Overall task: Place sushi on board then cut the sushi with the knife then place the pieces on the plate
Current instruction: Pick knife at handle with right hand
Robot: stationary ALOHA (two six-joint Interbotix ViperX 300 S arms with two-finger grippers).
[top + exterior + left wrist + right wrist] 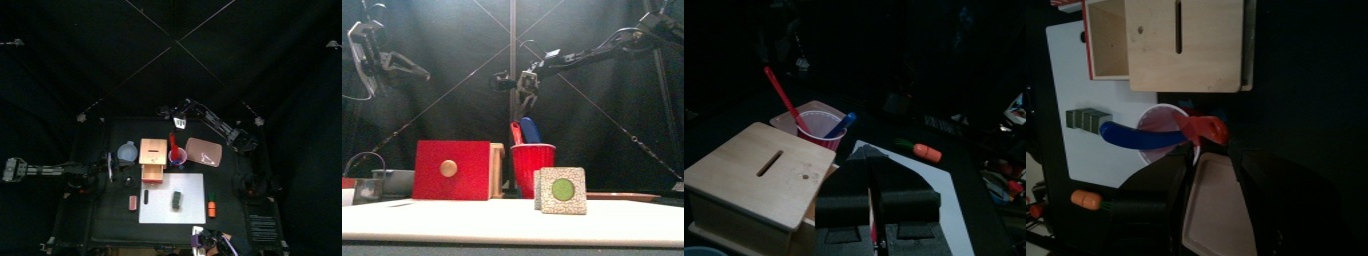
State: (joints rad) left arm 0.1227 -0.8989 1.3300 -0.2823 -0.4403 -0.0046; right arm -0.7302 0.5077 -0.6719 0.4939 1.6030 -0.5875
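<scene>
With the sushi roll [182,197] on the white board [160,186], my right gripper [523,108] hangs open and empty above the red cup [533,168], where I'd pinch the light, stiff red knife [515,133] by its upstanding end.

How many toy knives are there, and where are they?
2. The red knife and the blue knife both stand in the red cup, beside the wooden box. No other shows, though one could hide behind the box.
</scene>
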